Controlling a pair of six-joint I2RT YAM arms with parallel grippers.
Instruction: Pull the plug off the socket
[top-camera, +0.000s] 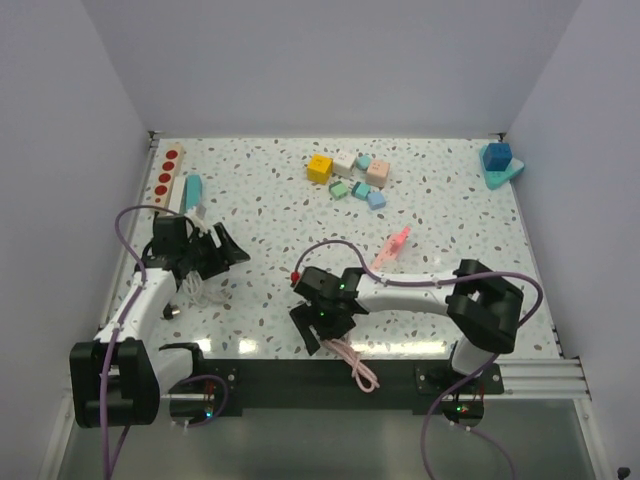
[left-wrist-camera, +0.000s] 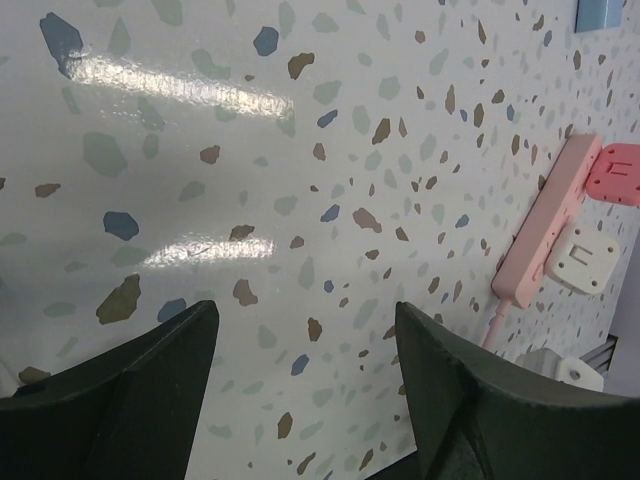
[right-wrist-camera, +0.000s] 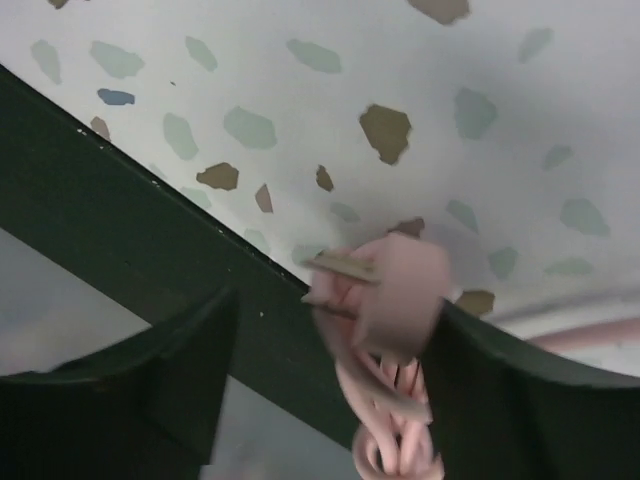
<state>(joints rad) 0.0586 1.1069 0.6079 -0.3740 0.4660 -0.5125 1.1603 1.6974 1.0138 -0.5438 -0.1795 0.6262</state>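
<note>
Left jaws spread over table; right jaws spread around cord plug (pink).

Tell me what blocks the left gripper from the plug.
Nothing visible. In the left wrist view, only bare table lies between the open left gripper and the white plug on the pink power strip.

Pink cable coil beside right claw
</note>
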